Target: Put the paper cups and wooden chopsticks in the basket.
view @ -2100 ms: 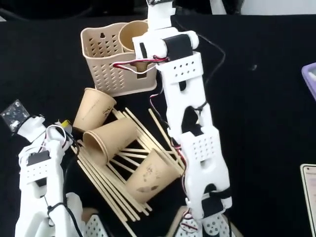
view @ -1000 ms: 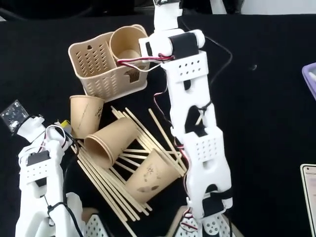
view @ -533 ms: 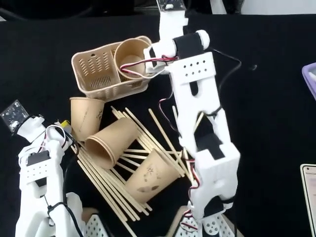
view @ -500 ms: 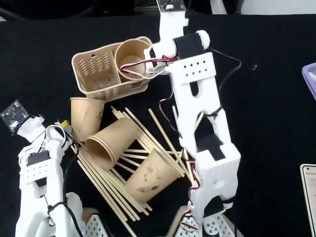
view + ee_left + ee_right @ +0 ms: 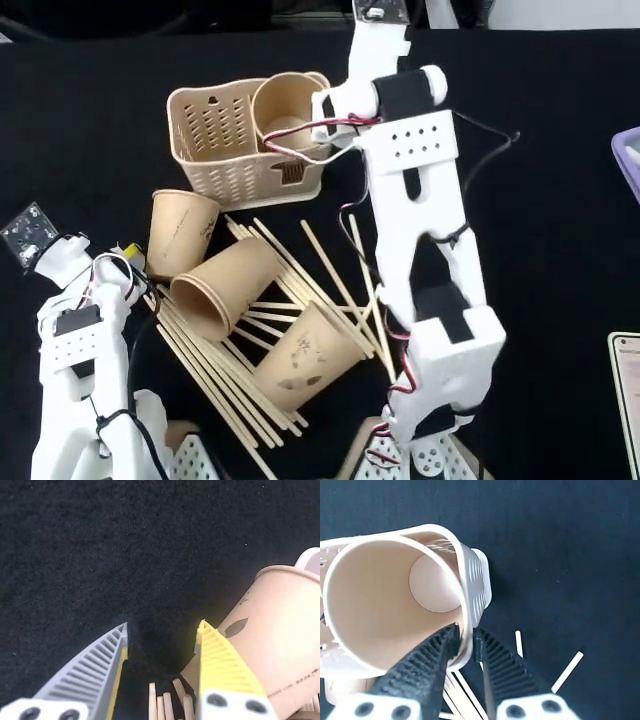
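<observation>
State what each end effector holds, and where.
The right end effector pinches the basket wall with the paper cup rim; left end effector holds nothing.

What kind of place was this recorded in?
Probably a robot test bench: a table under black cloth, two white arms side by side, with a basket, paper cups and chopsticks as props.

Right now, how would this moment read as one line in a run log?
right gripper: clamped on paper cup and basket wall | left gripper: open | on table: three cups, chopsticks
</observation>
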Robot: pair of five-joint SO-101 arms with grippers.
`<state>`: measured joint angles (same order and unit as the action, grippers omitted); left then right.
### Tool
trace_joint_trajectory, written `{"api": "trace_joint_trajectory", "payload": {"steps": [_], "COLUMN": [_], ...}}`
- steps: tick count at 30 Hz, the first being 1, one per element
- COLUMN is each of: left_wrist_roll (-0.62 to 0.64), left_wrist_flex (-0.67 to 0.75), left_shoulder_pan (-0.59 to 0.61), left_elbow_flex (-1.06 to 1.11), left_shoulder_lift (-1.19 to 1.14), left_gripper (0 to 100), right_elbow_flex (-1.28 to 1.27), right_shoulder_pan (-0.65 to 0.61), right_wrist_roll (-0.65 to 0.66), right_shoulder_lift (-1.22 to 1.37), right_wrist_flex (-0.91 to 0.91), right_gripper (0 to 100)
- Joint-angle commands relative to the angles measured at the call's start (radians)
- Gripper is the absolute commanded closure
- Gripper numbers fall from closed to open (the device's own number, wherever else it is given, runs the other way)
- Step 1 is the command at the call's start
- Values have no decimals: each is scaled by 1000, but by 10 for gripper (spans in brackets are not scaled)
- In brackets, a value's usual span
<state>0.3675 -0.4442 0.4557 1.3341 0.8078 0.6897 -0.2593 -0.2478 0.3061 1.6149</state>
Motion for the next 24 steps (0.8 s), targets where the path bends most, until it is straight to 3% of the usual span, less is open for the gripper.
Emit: {"api": "trace_joint_trajectory", "payload": {"steps": [1,9,16,24], "left_wrist_roll": [2,2,2,2], "left_wrist_flex": [11,11,11,11], "left_shoulder_pan": [8,7,7,7], "left_elbow_flex": [-10,-10,-10,-10], "left_shoulder_lift": [21,21,21,21], "left_gripper": [777,777,777,777], "right_elbow_flex": [-28,-31,-28,-39], "right_shoulder_pan": [8,-80,-81,-87], "right_wrist_roll": [-2,157,242,279], "right_shoulder_lift": [-48,-105,-150,-329], "right_wrist_flex": [-35,-60,-138,-58], "right_gripper": [985,807,798,798]}}
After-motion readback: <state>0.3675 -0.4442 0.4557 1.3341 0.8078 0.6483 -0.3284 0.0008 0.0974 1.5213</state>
